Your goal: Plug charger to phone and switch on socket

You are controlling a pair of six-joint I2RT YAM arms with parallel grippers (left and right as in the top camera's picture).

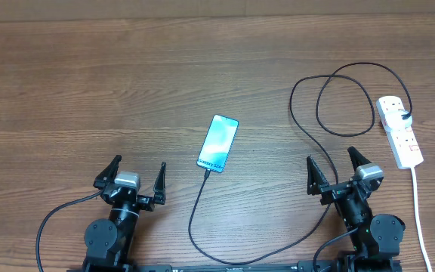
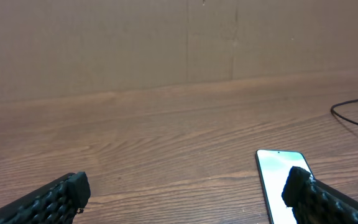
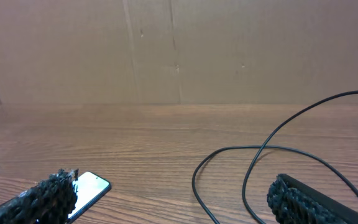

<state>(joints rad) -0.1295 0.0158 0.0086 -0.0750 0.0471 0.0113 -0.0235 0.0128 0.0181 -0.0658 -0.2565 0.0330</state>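
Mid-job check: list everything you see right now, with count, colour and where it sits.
phone: one, black edges, lit pale-blue screen, flat at the table's middle.
charger cable: one, thin, black, runs from the phone's near end, curves along the near edge, loops up to the power strip; whether its tip is seated in the phone cannot be told.
power strip: one, white, far right.
plug: one, black, in the strip.
cord: one, white, from the strip toward the near edge.
table: one, brown wood.
cardboard wall: brown, behind the table.
left gripper: black, open, empty, near edge.
right gripper: black, open, empty, near edge.
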